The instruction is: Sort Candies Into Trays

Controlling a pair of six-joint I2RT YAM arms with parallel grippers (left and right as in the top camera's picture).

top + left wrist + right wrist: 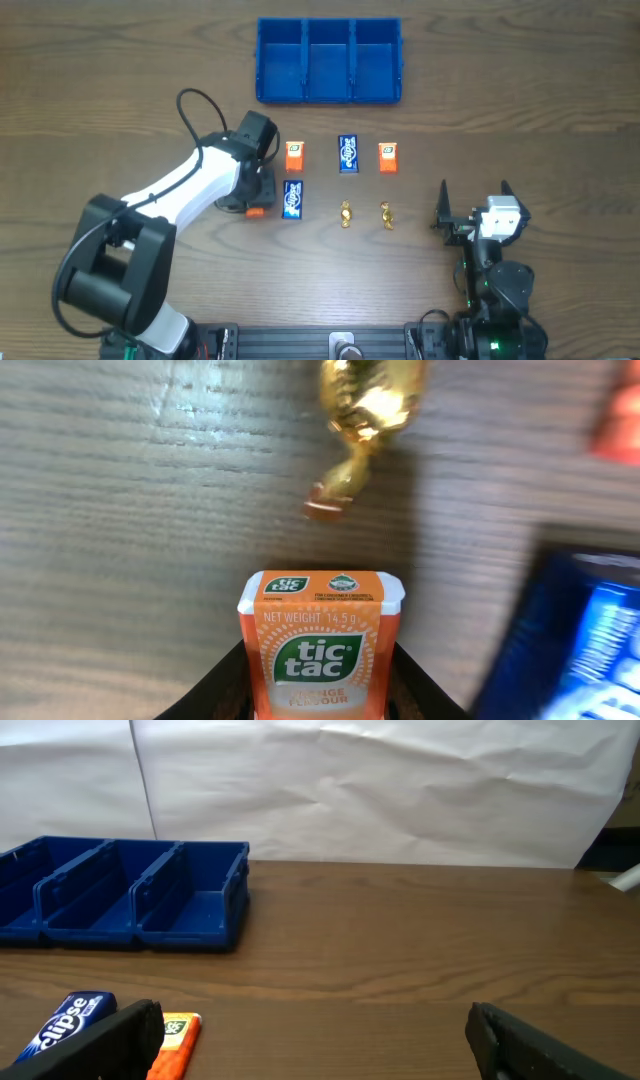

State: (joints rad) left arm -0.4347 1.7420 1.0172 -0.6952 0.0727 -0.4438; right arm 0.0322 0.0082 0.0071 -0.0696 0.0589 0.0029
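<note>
Candies point(346, 214) laid out on the wooden table point(560, 120) in two loose rows, nearer the arms than the blue tray point(330, 98). Far row: left orange box point(295, 155), upper blue pack point(347, 153), right orange box point(388, 157), each apart from its neighbours. Near row: lower blue pack point(293, 200) just below the left orange box, then left gold sweet point(346, 214) and right gold sweet point(386, 215), apart from each other and from the packs. Blue tray toward the far edge of the table, three compartments side by side, bare blue floor showing in all three, well apart from every candy. Left gripper point(252, 207) low at the left end of the near row, just beside the lower blue pack; fingers point(215, 685) closed against both sides of a third orange box point(325, 650), printed face turned toward the wrist camera, white cap end pointing away from the wrist. Cannot tell whether that box rests on the table or hangs above it. Right gripper point(474, 195) close to its own base at the right side of the table, well apart from all the candies, nearest to the right gold sweet; fingers point(110, 1040) spread wide, bare table between them, hold of nothing. From the right wrist: blue tray ahead, upper blue pack and right orange box lying nearer, white sheet point(380, 790) hanging behind the far edge of the table.
</note>
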